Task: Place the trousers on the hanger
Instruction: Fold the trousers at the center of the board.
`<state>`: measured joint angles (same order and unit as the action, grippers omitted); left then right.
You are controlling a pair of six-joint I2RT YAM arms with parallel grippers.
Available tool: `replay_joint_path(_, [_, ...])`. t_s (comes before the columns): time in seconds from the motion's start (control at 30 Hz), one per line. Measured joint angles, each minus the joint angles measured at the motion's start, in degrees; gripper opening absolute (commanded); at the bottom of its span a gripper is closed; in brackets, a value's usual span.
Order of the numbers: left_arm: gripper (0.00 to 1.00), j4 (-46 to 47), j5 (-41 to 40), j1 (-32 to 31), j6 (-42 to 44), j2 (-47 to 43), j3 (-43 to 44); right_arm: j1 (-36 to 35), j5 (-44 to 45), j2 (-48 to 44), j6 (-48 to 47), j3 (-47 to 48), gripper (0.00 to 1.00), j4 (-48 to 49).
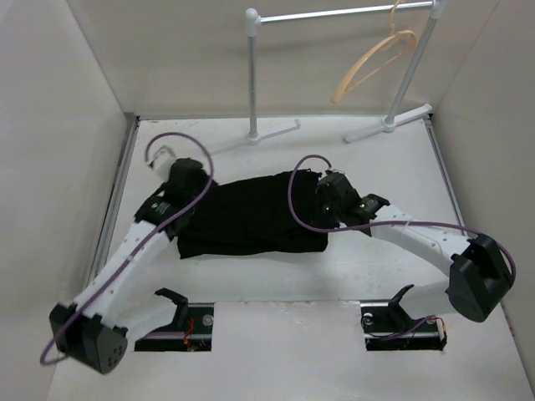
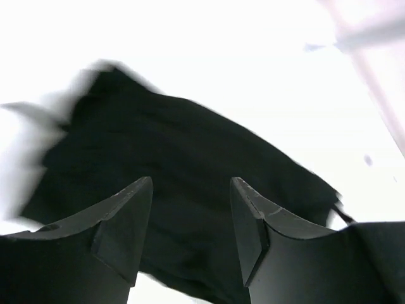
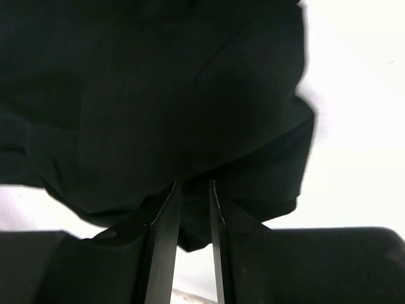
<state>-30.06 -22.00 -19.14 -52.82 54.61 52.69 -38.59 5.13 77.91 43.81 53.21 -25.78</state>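
The trousers (image 1: pixel 251 217) lie folded mid-counter (image 1: pixel 276 284). The hanger (image 1: pixel 364 57) hangs on the rail (image 1: pixel 334 14) at the rear right, well apart. The right tool (image 3: pixel 193 190) is pressed almost together, held just over the cloth's right edge, apparently for lifting. The left tool (image 2: pixel 191 196) is spread over the left edge, likely positioned for a matching grip.

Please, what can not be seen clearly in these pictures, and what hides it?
Top view: waist and legs of the trousers; folded black cloth shows no detail.
Top view: how the hanger hooks the rail; too small, at the upper edge.
Left wrist view: cloth edges beyond the left hand; heavy blur.
Right wrist view: how near the cloth the right hand is; black on black.
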Motion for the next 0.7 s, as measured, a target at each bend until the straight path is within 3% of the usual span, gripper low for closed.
replay_joint_path(0.1, [0.49,5.6,1.1,-9.1,0.0,10.8,5.4,-1.2,0.0,0.5,0.3,-0.2,0.47,0.3])
replay_joint_path(0.13, [0.49,7.8,2.0,-11.9,0.0,15.4,7.1,-1.2,0.0,0.6,0.3,-0.5,0.46,0.6])
replay_joint_path(0.3, [0.46,13.7,6.4,-18.1,0.0,31.3,8.8,-1.1,0.5,3.3,0.2,-3.1,0.22,1.9])
replay_joint_path(0.43, [0.45,14.5,6.7,-16.7,0.0,30.5,4.1,-0.7,0.7,5.6,1.2,-7.1,0.25,3.4])
replay_joint_path(0.53, [0.45,14.6,6.2,-14.1,-0.3,26.3,-1.4,0.0,0.9,5.3,1.8,-9.4,0.49,3.6])
replay_joint_path(0.7, [0.46,12.8,5.6,-10.2,-1.4,17.0,-10.0,1.7,1.0,-3.0,1.4,-10.4,0.5,2.5])
